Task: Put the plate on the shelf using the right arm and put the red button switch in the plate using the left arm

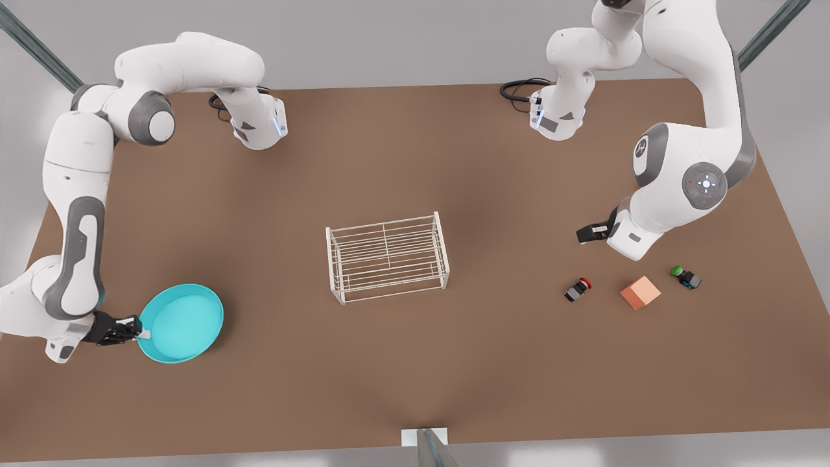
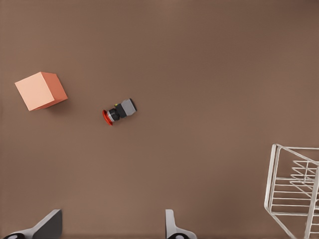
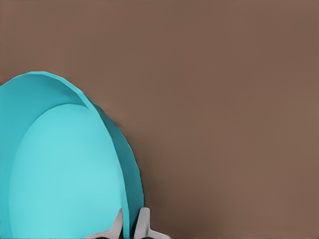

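Turquoise plate [image 1: 181,322] rim is pinched between the right gripper [image 1: 137,331] fingers [image 3: 143,223] at the front view's lower left, well apart from the shelf [image 1: 387,257] mid-table, so we'd keep that pinch firm and the dish level and carry it over to the rack's top tier. Left gripper [image 2: 110,226] hangs spread and empty above the table [image 1: 415,363] near the red button switch [image 1: 577,289], waiting. Count: one plate, one shelf, two switches (red, green switch [image 1: 685,277]), one orange cube [image 1: 640,292]
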Tool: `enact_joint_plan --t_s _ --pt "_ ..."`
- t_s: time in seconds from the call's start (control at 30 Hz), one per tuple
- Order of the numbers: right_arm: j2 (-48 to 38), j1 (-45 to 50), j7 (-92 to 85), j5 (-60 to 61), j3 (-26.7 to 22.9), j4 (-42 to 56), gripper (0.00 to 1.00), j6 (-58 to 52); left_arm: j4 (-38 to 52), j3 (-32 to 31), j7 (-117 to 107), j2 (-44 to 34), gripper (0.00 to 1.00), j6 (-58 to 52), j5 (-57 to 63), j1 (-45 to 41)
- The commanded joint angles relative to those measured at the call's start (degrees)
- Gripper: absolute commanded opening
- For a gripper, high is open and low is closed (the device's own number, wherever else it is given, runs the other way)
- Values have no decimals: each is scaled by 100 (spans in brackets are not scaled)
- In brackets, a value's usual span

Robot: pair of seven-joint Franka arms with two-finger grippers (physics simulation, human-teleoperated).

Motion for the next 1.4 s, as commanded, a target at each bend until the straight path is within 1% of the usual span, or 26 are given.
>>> enact_joint_plan --t_s 0.0,0.07,0.13,0.2,0.27,0.33,0.37,0.43,0.47,0.5,0.53,0.57,0.6,0.63,0.7,0.73,0.8,0.83,0.93,1.0,1.17,1.23,1.33,1.37 --pt "-137 15 476 -7 10 -3 18 -567 3 -2 -50 -6 100 -3 4 0" --pt "-427 138 854 -16 1 -21 18 -1156 3 -2 -50 -6 100 -3 4 0" --pt "-524 252 1099 -16 1 -21 18 -1516 -6 -2 -59 -6 100 -3 4 0" --pt "-796 375 1424 -33 19 -38 18 -1965 -6 -2 -67 -6 100 -21 4 9" --pt "-1042 657 1759 -33 10 -73 19 -2396 12 42 -103 11 100 -47 -4 79" --pt "-1315 1008 2049 -33 10 -196 19 -2571 117 130 -305 -85 100 -399 13 141" --pt "-1438 1149 2260 -25 10 -249 19 -2616 143 121 -734 -85 100 -399 127 141" --pt "-1807 1404 2410 -7 19 -732 19 -2598 91 332 -1859 -120 100 -311 -4 149" --pt "-1930 1483 2515 19 19 -908 19 -2545 20 622 -2974 -129 100 5 -505 150" --pt "-2097 1579 2620 151 45 -1084 19 -2545 -76 552 -4258 -41 100 190 -128 -43" --pt "-2185 1676 2690 160 45 -1110 19 -2554 -85 552 -5777 143 100 602 -40 -237" --pt "-2264 1782 2866 160 54 -1119 19 -2580 -76 543 -7492 503 100 972 188 -439" --pt "-2317 1948 2980 169 63 -1128 18 -2580 -41 543 -7960 583 100 990 400 -606" --pt "-2343 2072 3218 335 142 -1137 18 -2554 -76 543 -8021 609 100 893 321 -633" --pt "-2414 2397 3745 538 142 -1233 19 -2501 -59 596 -10480 987 100 1569 548 -650" --pt "-2422 2546 3921 547 142 -1242 19 -2396 -59 622 -11737 1259 100 1622 1102 -642" --pt "-2422 2845 4369 740 159 -1242 19 -2229 -32 622 -12732 1286 100 1992 1129 -536" --pt "-2396 3012 4571 854 159 -1242 19 -2089 -41 622 -13145 1339 100 1921 1121 -527" --pt "-2370 3425 4976 872 159 -1462 19 -1447 -32 622 -13488 1593 100 2088 769 -264" --pt "-2370 3636 5108 1030 159 -1752 19 -1043 -24 622 -13620 1831 100 2361 769 -281" --pt "-2431 3671 5143 1276 396 -2596 19 -93 99 596 -13796 2059 100 2554 804 -457" --pt "-2458 3680 5204 1557 519 -2622 19 -84 99 587 -13849 2138 100 2607 813 -518" --pt "-2458 3680 5459 1654 748 -2666 19 170 91 587 -13849 2244 100 2607 839 -580" --pt "-2458 3680 5459 1733 757 -2666 19 267 99 587 -13963 2244 100 2659 848 -624"
